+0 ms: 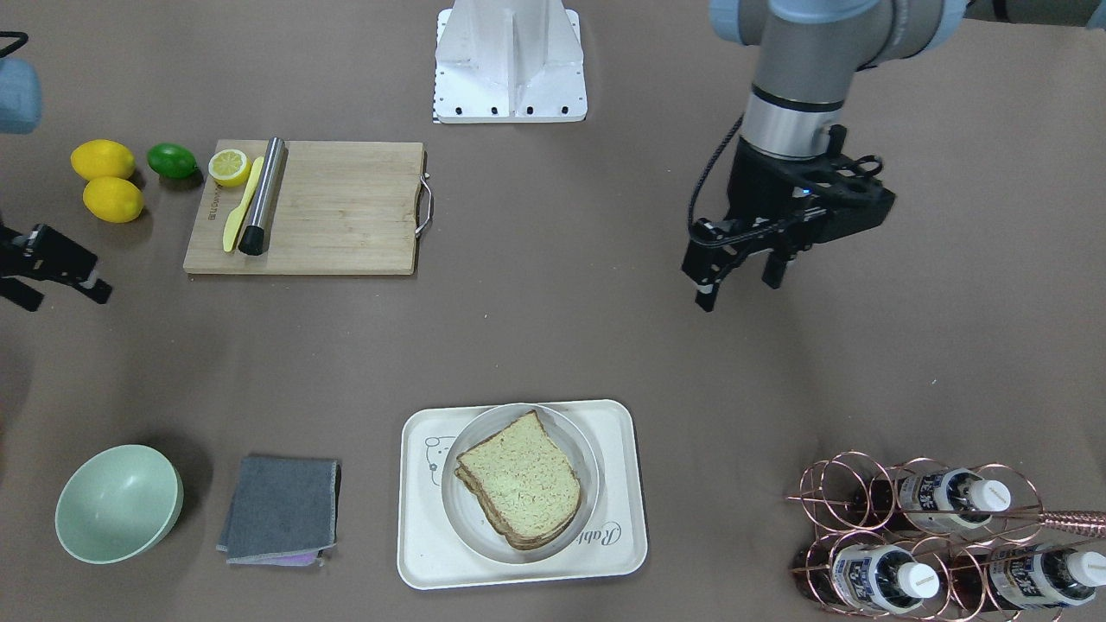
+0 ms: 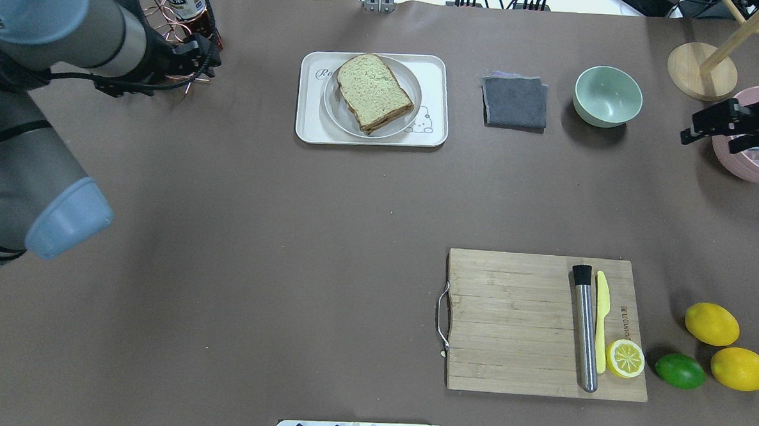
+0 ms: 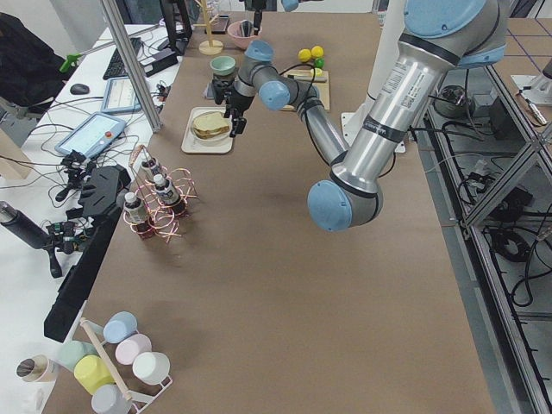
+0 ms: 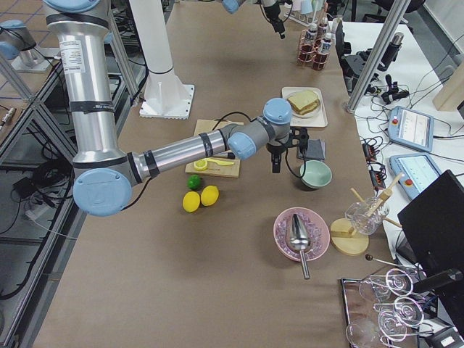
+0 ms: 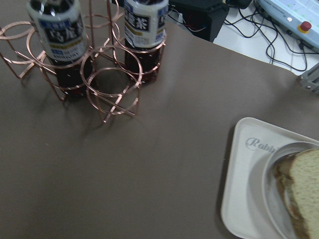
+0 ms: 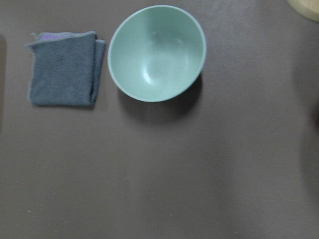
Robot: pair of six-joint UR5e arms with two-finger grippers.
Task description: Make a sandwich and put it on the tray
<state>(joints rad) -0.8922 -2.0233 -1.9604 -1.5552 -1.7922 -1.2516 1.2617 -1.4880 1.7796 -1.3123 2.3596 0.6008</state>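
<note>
Brown worktop (image 2: 225,232), monitors and cables on desks beyond far edge. Left hand (image 1: 739,294) hangs above bare worktop near copper bottle rack (image 1: 916,536) — fingers apart, empty. Tray (image 2: 309,130) at far side, middle; grey plate (image 2: 330,105) on it, sandwich (image 2: 373,92) on plate. Next along: grey cloth (image 2: 515,102), green bowl (image 2: 607,96). Right hand (image 1: 62,296) past bowl, above worktop — fingers apart, nothing held. Cutting board (image 2: 515,321) at near right.
</note>
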